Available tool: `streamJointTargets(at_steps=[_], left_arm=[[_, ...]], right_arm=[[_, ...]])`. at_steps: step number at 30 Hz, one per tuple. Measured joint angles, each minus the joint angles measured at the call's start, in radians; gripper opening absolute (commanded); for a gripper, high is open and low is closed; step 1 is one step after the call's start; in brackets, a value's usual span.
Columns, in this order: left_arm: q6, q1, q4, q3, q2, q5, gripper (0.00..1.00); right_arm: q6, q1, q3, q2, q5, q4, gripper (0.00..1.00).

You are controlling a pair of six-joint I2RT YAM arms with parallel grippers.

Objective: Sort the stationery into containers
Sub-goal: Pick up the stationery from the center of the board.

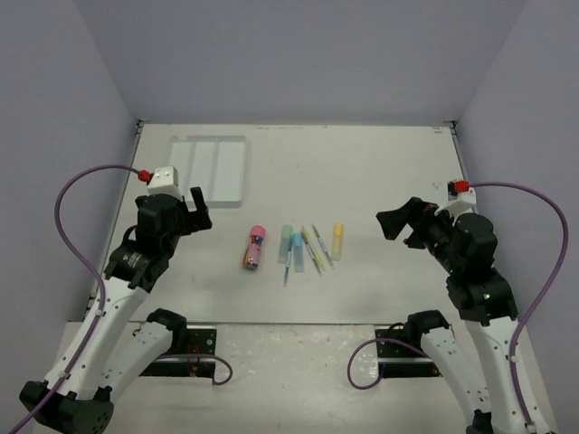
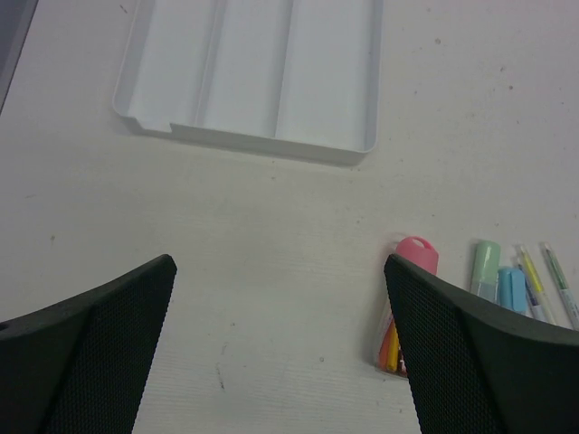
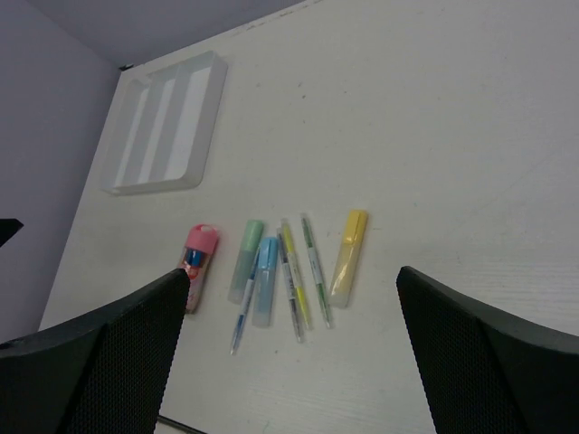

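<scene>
The stationery lies in a row mid-table: a pink-capped tube, a green highlighter, a blue highlighter, several thin pens and a yellow highlighter. They also show in the right wrist view: tube, green, blue, yellow. The white divided tray sits at the far left and is empty. My left gripper is open, above the table between tray and tube. My right gripper is open, right of the yellow highlighter.
Grey walls enclose the table on the left, back and right. The arm bases and purple cables sit at the near edge.
</scene>
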Motion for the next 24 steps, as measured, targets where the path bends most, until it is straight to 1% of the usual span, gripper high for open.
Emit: streamJointTargets(at_steps=[3, 7, 9, 12, 16, 20, 24], left_arm=[[0.0, 0.0, 0.0, 0.0, -0.003, -0.011, 1.0], [-0.001, 0.0, 0.0, 0.0, -0.014, -0.03, 1.0], [-0.001, 0.0, 0.0, 0.0, -0.019, -0.038, 1.0], [-0.001, 0.006, 0.0, 0.0, -0.02, -0.045, 1.0], [-0.001, 0.034, 0.0, 0.0, -0.017, -0.046, 1.0], [-0.001, 0.06, 0.0, 0.0, -0.008, -0.042, 1.0], [-0.001, 0.064, 0.0, 0.0, -0.002, -0.035, 1.0]], right_arm=[[0.004, 0.0, -0.021, -0.007, -0.005, 0.023, 0.99], [0.057, 0.002, -0.092, 0.013, -0.124, 0.126, 0.99], [0.097, 0.029, -0.109, 0.07, -0.169, 0.17, 0.99], [0.156, 0.183, -0.104, 0.213, -0.154, 0.236, 0.99], [0.256, 0.423, -0.035, 0.473, -0.039, 0.279, 0.99], [0.352, 0.644, 0.17, 0.801, 0.13, 0.258, 0.93], [0.406, 0.762, 0.383, 1.057, 0.244, 0.239, 0.83]])
